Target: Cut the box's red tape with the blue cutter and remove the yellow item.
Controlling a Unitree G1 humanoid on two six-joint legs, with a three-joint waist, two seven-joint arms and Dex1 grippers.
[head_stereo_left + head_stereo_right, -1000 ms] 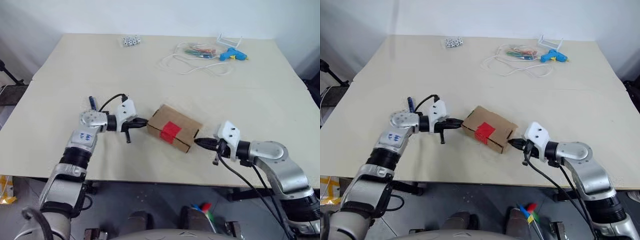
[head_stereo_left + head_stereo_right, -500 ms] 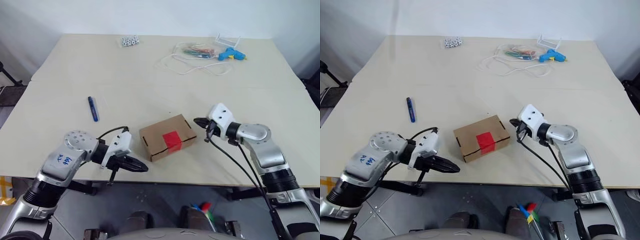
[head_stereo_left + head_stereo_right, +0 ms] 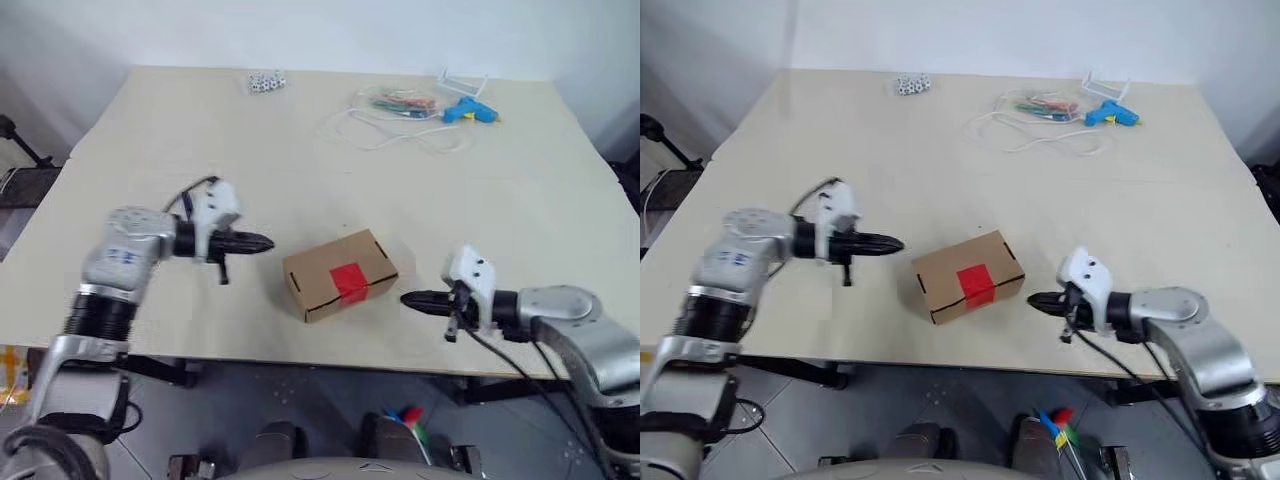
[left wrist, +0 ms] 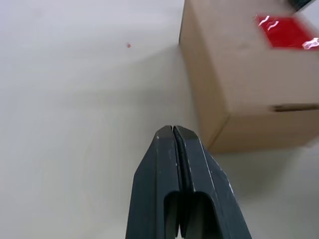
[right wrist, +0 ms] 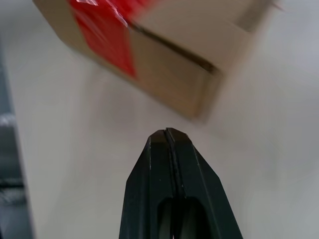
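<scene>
Box [image 3: 339,287] near table's front edge, red tape [image 3: 347,281] intact on top. Left gripper [image 3: 262,242] and right gripper [image 3: 410,298] both pinched closed, empty, flanking box. Fetch cutter first; slice along seam.

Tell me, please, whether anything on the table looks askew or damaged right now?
The box sits skewed, at an angle to the table edge, but it is closed and undamaged, its red tape intact. A white cord lies in loose loops near the light-blue glue gun. Nothing is spilled.
</scene>
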